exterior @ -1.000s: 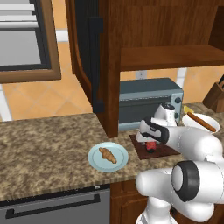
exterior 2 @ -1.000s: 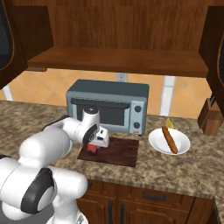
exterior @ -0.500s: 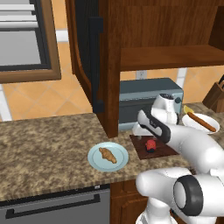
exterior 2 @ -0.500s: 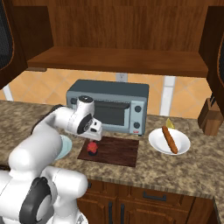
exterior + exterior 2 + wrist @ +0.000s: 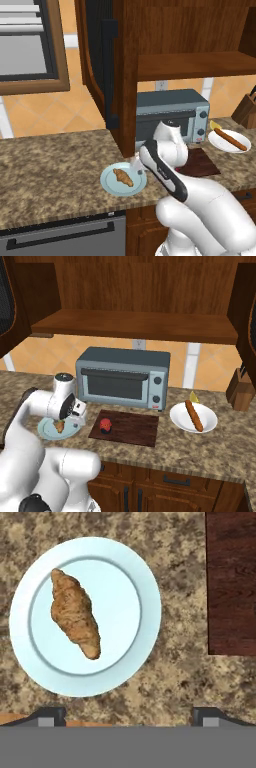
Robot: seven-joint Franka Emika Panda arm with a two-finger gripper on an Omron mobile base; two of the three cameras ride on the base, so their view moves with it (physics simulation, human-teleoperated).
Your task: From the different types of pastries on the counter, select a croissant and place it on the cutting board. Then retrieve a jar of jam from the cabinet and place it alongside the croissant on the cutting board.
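Brown speckled stone makes up the counter [image 5: 50, 165]. From the left base view, the croissant [image 5: 123, 177] lies on a round light blue plate [image 5: 111, 185], and the gripper [image 5: 136, 166] hangs just above the plate's right edge. The dark cutting board [image 5: 200, 162] peeks out to the right, partly behind the white arm. Behind it sits a grey-blue toaster oven [image 5: 170, 112], under the open cabinet [image 5: 165, 45]. Far right, a long stick pastry [image 5: 231, 139] lies on a white plate [image 5: 217, 142].

From the right base view, the whole cutting board [image 5: 132, 428] is plain to see, and the small red jar of jam [image 5: 105, 426] stands on its left end. This is hidden in the left view. The gripper [image 5: 72, 417] hangs over the blue plate [image 5: 47, 429], covering only a small part of the croissant [image 5: 59, 426].

From the hand view, looking straight down, the croissant [image 5: 75, 614] lies alone on the blue plate [image 5: 135, 587], touching nothing else. The gripper's tips [image 5: 50, 716] stand wide apart and hold nothing. A corner of the cutting board [image 5: 232, 587] shows beside the plate.
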